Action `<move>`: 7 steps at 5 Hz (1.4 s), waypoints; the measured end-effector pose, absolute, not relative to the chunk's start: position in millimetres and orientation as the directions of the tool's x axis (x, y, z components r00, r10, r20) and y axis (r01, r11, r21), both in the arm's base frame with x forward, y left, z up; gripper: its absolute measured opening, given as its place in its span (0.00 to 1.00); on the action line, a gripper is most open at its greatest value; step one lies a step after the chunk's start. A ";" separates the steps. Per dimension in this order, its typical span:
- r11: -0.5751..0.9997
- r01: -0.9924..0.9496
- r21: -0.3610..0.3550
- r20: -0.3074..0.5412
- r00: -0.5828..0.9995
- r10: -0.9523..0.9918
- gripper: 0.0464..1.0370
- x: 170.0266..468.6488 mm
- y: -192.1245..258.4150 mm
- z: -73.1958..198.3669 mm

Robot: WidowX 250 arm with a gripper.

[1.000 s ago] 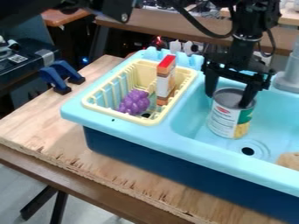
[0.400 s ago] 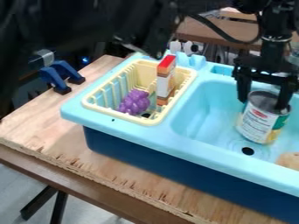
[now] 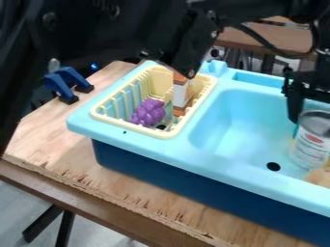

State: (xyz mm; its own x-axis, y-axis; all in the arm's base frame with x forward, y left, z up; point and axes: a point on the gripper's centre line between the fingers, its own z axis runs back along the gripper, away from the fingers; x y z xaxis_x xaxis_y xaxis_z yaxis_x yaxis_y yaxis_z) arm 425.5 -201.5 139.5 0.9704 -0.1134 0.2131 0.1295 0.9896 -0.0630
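The can moved rightward in view, between downward-pointing fingers.

Wood tbl w/ toy sink, blue clamp.

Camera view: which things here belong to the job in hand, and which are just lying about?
In the job: can; black gripper at the can; light-blue sink.

Lying about: yellow basket, with purple grapes and box inside; blue clamp; tan thing near the can.

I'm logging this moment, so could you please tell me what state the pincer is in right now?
Pincer: closed around the can, in the sink's right part.
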 end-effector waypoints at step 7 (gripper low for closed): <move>0.948 0.255 -0.190 0.261 0.944 -0.201 0.96 418.0 -178.0 179.0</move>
